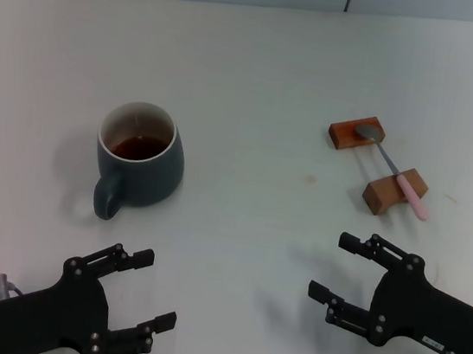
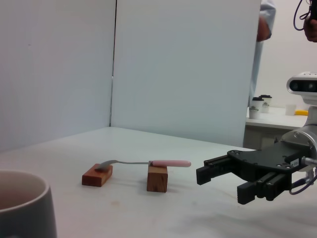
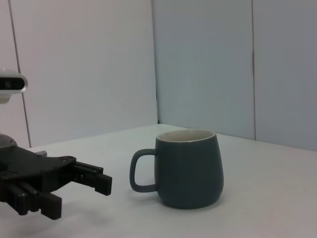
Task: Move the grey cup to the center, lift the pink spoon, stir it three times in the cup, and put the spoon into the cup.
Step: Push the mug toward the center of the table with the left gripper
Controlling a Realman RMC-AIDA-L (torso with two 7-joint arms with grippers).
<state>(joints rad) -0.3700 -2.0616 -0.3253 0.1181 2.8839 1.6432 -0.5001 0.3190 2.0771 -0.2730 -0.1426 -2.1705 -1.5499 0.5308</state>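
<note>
The grey cup (image 1: 139,162) stands on the white table left of the middle, handle toward me, brown liquid inside. It also shows in the right wrist view (image 3: 188,168) and at the edge of the left wrist view (image 2: 25,206). The pink spoon (image 1: 398,173) lies across two brown wooden blocks (image 1: 356,133) (image 1: 394,191) at the right, bowl on the far block, pink handle over the near one; it also shows in the left wrist view (image 2: 148,162). My left gripper (image 1: 150,290) is open and empty near the front edge, below the cup. My right gripper (image 1: 335,266) is open and empty, in front of the spoon.
The table (image 1: 260,67) is white with a grey wall behind its far edge. In the left wrist view a side counter (image 2: 277,116) with paper cups stands beyond the table, and part of a person (image 2: 265,22) shows.
</note>
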